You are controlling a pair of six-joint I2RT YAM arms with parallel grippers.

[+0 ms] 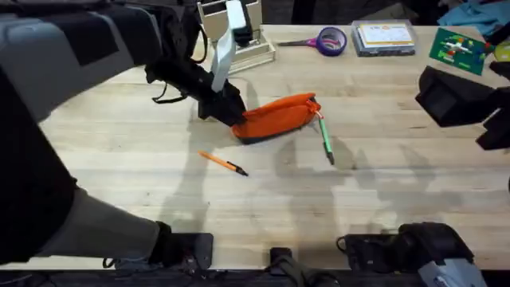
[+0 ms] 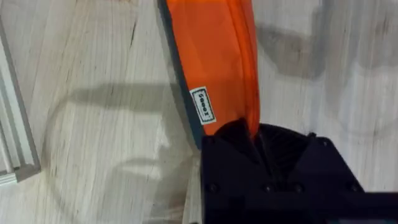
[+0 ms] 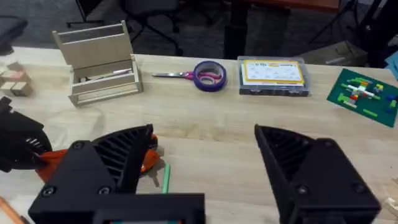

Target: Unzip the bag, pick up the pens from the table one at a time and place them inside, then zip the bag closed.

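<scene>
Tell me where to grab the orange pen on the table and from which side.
Grip the orange pen around the middle of its barrel, coming straight down from above. It lies flat on the table, slanted, apart from the bag and the green pen, so the fingers should probably close across its thin width.

Bright even light, soft shadows, perhaps blurred edges

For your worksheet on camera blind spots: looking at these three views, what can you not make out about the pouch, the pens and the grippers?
- Pouch: its left end, overhead, hidden by the left gripper.
- Zipper: open or closed unclear, too small overhead.
- Green pen: mostly hidden in the right wrist view behind the right gripper.
- Orange pen: tip detail too small overhead.
</scene>
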